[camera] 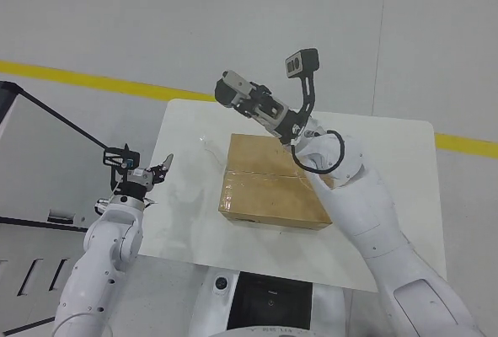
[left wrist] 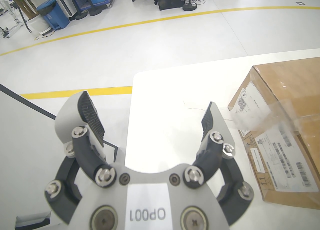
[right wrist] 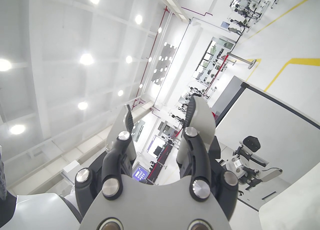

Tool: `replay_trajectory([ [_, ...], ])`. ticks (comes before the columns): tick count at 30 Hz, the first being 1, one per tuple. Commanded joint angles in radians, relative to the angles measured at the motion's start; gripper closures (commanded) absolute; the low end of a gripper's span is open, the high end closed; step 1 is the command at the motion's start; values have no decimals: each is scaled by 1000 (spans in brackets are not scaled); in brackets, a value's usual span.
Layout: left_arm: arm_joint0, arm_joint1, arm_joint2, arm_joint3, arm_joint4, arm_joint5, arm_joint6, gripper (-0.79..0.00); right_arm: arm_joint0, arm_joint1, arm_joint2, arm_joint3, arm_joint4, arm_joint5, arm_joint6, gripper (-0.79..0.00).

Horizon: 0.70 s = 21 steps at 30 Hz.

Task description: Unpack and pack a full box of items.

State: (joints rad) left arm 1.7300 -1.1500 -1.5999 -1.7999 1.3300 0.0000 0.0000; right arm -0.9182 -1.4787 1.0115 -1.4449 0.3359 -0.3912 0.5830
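Box (camera: pixel 261 192) x1, taped, on tbl (camera: pixel 190 226)

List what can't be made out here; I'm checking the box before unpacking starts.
Contents of the cardboard box: top view, flaps shut and taped.
One box edge: top view, covered by the right arm.
Box's far end: left wrist view, cut off by the picture edge.
Labels on its side: left wrist view, print too small, partly behind loose clear tape.

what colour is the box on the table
The box is plain brown cardboard; it shows best in the top view.
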Motion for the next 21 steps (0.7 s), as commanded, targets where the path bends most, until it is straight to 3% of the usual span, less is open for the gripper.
replay_trajectory([
  [1,0,0,-3,0,15,7,14,-785,0,0,0,0,0,0,0,-785],
  [6,49,3,-31,51,147,29,288,-785,-59,3,14,-46,18,-3,-38,-785],
  [10,96,8,-76,99,170,-18,414,-785,-115,11,42,-98,8,29,-68,-785],
  [13,118,10,-85,90,175,-74,449,-785,-150,18,66,-138,-15,51,-85,-785],
  [16,134,10,-60,69,156,-152,405,-785,-190,25,92,-178,-23,63,-95,-785],
  [21,134,10,-60,69,156,-152,405,-785,-203,27,100,-188,-29,66,-95,-785],
])
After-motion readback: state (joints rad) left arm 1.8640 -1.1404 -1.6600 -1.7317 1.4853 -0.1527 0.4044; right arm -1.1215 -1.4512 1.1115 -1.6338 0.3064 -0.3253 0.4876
